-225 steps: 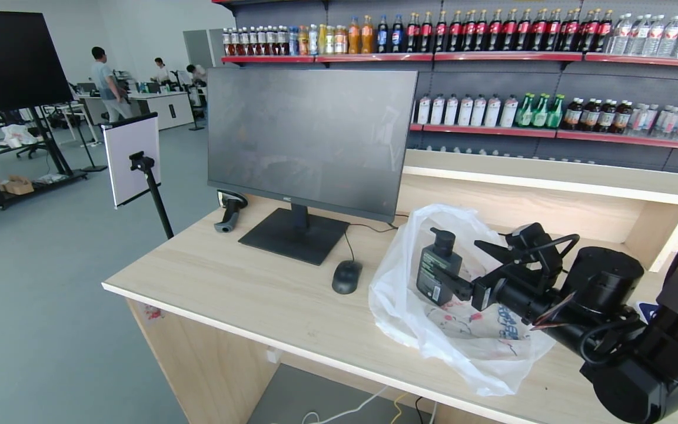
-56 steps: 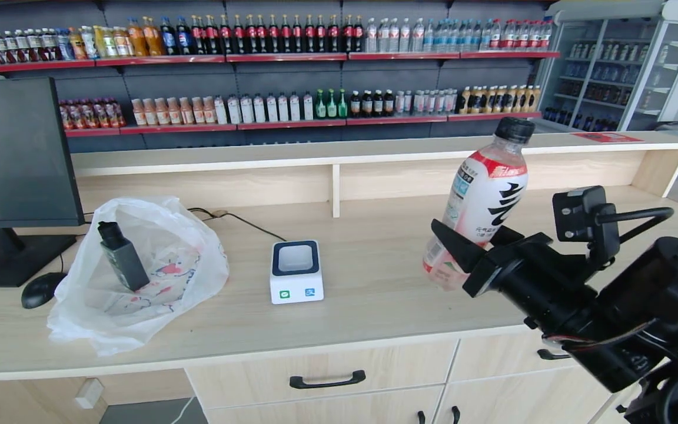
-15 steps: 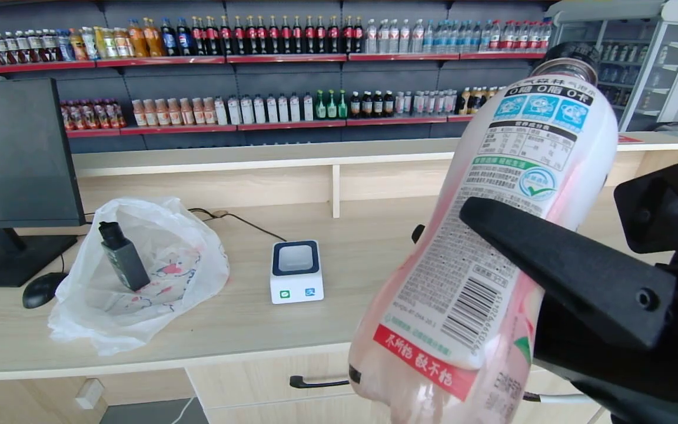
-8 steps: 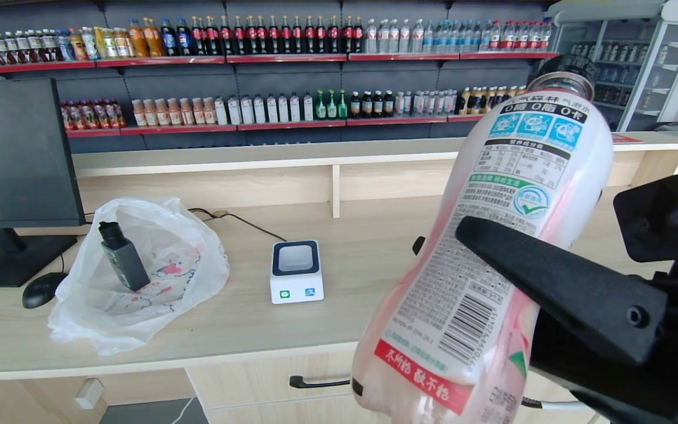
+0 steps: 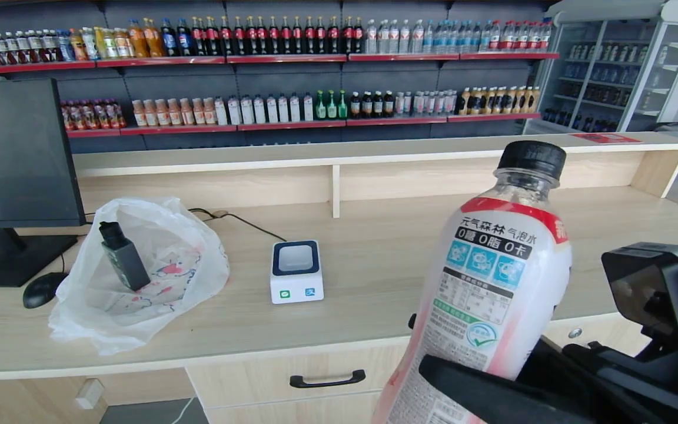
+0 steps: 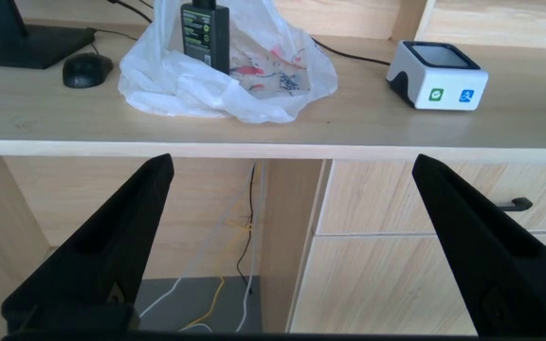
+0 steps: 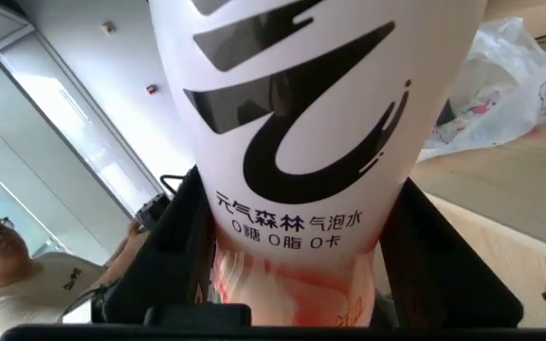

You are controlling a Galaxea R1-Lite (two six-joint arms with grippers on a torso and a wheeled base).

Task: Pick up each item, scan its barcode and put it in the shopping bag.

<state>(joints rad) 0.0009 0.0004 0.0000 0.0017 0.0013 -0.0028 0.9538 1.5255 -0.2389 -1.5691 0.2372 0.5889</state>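
The sparkling-water bottle (image 5: 501, 277), pink and white with a black cap on, is held off the tabletop (image 5: 374, 253) near its front edge, leaning slightly, its nutrition label towards the head camera. The right gripper (image 7: 300, 199) has its jaws clamped on the lower body. The translucent shopping bag (image 5: 198, 268) lies crumpled and open, with a dark pump bottle (image 5: 122, 259) leaning inside. The white scanner (image 5: 296, 272) sits near the bag, window up.

Black monitor (image 5: 15, 147) on stand, screen dark, at left end of counter (image 5: 374, 265), toward back edge. Black mouse (image 5: 39, 290) just beside stand's base. Dark cable (image 5: 239, 219) runs along counter's back, below raised ledge (image 5: 339, 154). Drawer with black handle (image 5: 327, 380) under front edge. Behind: red-edged shelves (image 5: 292, 57) lined with drinks bottles — glass-door fridge (image 5: 610, 70) past far right corner.
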